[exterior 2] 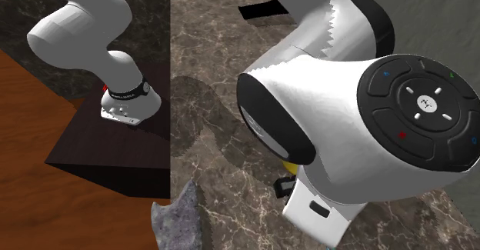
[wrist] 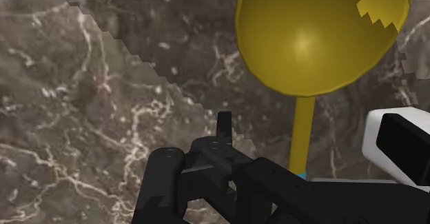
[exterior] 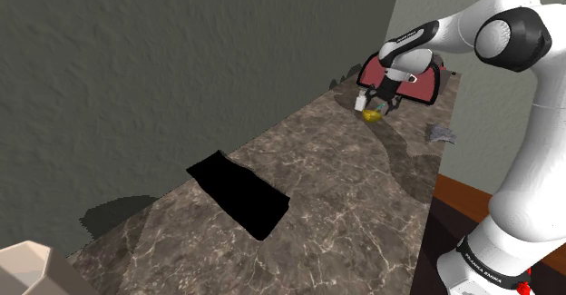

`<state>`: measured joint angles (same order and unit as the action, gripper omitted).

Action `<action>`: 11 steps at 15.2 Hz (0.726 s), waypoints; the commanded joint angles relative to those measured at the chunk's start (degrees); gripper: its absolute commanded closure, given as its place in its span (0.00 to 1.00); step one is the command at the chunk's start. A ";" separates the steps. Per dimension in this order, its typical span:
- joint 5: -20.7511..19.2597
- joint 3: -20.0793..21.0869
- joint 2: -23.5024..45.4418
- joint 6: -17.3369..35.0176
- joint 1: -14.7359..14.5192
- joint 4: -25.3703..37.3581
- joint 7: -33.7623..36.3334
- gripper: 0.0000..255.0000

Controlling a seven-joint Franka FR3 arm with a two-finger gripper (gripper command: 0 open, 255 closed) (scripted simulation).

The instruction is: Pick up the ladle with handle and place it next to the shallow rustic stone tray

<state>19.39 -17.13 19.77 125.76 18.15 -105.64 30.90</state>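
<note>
yellow ladle (wrist: pixel 313 43) | bowl just beyond gripper (exterior: pixel 376 107) — handle toward it

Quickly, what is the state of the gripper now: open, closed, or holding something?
Gripper: cannot be told; the handle of the yellow ladle runs right up to it.

The ladle (exterior: pixel 372 115) is at the counter's (exterior: pixel 345 193) far end, the stone tray (exterior: pixel 442 134) near it at the shoulder view's right.
</note>
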 commanded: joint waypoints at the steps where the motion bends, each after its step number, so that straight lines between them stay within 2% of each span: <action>1: 0.49 0.24 0.92 1.11 0.01 -0.24 -0.27 0.00; 10: 0.87 0.45 1.60 2.02 0.02 -0.51 -0.51 0.00; 11: 0.87 0.45 1.60 2.02 0.02 -0.51 -0.51 1.00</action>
<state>20.26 -16.68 21.37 127.78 18.17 -106.15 30.40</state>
